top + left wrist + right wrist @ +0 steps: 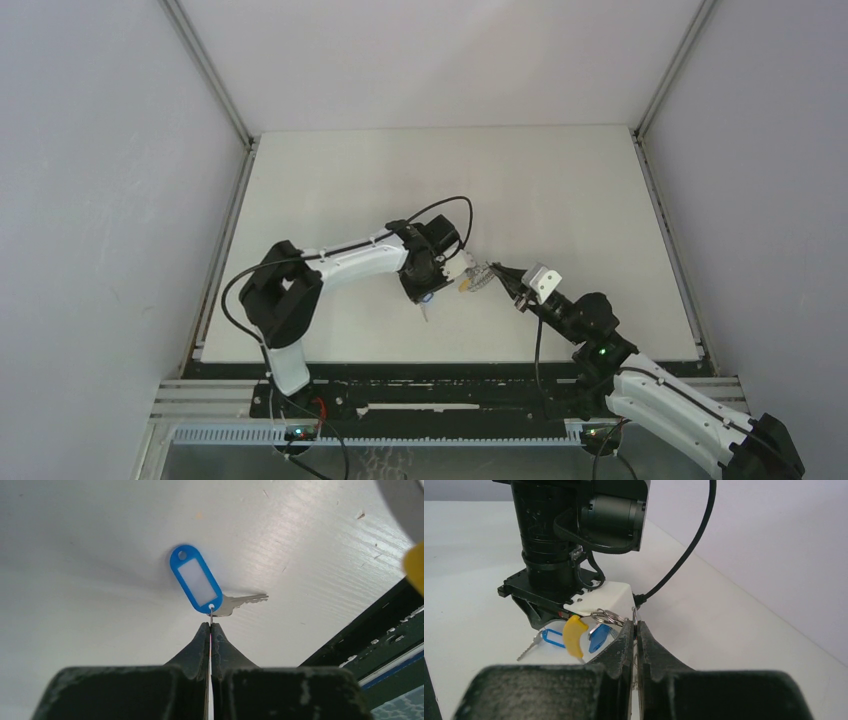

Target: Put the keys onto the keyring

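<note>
the left gripper (210, 626) has its 2 fingers pressed together on the small wire loop (211, 611) at the end of a blue tag (196, 578). the tag and its silver key (241, 601) lie under the claw, on the white desk (100, 540), not far from the near edge and about midway between the left and right edges. i think it holds the loop and not the tag because this way the loop is steady and turned toward the other arm, while the key lies out of the way. just to the right, between the 2 arms, is the keyring (606, 615), a bunch of silver coils with 1 yellow curved section (574, 636). a 2nd blue tag (599, 636) hangs beside the yellow part and seems to be on the ring already, but its blade is hidden. the right gripper (636, 626) is closed too, clamped on a thin coil of the keyring, and it holds the ring up in the air very near the left claw. this looks to me like the step before threading: 1 arm fixes the ring and the other must bring the loop to the open end of a coil. the loop is not on the coil yet.
</note>
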